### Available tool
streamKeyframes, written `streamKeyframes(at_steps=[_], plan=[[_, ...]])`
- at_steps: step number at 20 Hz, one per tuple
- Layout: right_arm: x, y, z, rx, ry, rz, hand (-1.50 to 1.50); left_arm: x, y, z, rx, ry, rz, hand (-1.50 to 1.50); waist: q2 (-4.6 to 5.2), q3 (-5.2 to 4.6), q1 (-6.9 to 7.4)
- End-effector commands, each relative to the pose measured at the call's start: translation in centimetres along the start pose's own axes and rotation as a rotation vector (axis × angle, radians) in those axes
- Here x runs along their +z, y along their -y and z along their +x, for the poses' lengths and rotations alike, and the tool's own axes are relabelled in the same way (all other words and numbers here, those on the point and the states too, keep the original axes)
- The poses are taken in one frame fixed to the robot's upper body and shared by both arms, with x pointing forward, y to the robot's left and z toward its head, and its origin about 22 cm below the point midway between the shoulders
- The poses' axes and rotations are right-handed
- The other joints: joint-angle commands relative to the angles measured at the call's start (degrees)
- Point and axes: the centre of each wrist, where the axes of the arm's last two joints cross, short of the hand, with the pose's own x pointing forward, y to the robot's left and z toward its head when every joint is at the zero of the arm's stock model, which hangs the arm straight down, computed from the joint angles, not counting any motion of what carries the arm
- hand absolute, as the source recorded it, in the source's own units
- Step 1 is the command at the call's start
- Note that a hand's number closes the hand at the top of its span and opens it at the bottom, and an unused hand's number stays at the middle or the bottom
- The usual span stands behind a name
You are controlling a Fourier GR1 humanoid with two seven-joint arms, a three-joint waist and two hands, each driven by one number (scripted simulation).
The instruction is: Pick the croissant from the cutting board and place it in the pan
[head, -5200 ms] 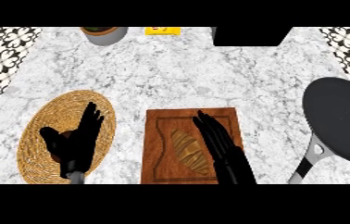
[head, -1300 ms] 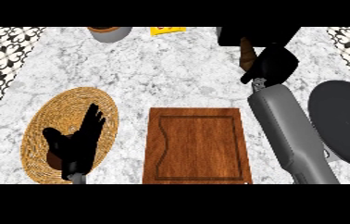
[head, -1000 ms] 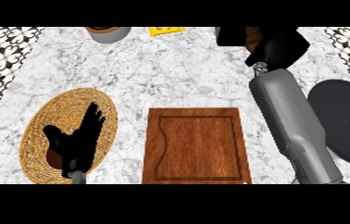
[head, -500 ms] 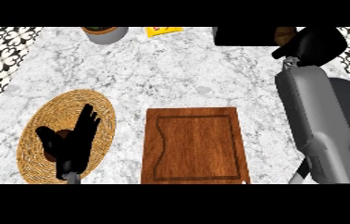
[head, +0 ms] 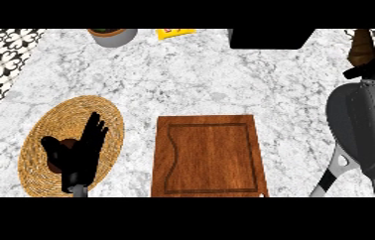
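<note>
Head view: the marble counter point(head: 190, 75) holds a wooden cutting board point(head: 209, 157) with nothing on it, a woven mat point(head: 44, 135) and a dark pan point(head: 351, 130) at the right edge. The left hand point(head: 77, 150) rests open over the mat, fingers straight. The brown croissant point(head: 360, 46) shows at the far right edge above the pan, with only a sliver of the right hand point(head: 359, 71) under it, so I cannot tell its fingers; the yellow packet point(head: 174, 32) has writing too small to read.

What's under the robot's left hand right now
A round woven mat lies under the left hand, on the marble counter. Whatever part of the mat the hand covers is hidden.

brown wooden cutting board point(head: 209, 157), woven tan mat point(head: 45, 130), white-grey marbled counter point(head: 219, 75)
</note>
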Motion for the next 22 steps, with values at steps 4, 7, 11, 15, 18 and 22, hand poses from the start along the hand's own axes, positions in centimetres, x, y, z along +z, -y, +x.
streamKeyframes(at_steps=[4,7,11,15,18,22], plan=[[-6.7,-1.7,-7.5,-0.096,-0.131,-0.050,1.50,0.6,1.4,0.2,0.000,-0.011,0.003,0.00,0.11,0.08,0.17],[-7.5,-3.4,-9.7,-0.099,-0.138,-0.030,1.50,-1.1,0.4,1.2,0.014,-0.006,-0.011,0.00,0.36,0.07,0.59],[-9.2,-4.6,-16.1,0.104,-0.225,-0.065,1.50,-0.2,0.7,0.5,0.005,0.014,-0.024,0.00,0.91,0.11,1.24],[-7.4,-6.7,-16.8,0.024,-0.255,0.221,-1.50,0.5,-1.2,0.4,0.007,-0.010,-0.013,0.00,0.57,0.26,1.57],[-9.3,-5.7,-18.8,0.008,-0.220,0.161,-1.50,0.2,0.2,1.2,0.010,0.015,-0.023,0.00,0.85,0.35,1.93],[-9.5,-5.3,-17.6,-0.156,-0.165,0.094,-1.50,0.0,1.0,-0.3,-0.002,0.004,-0.032,0.00,0.89,0.46,1.51]])
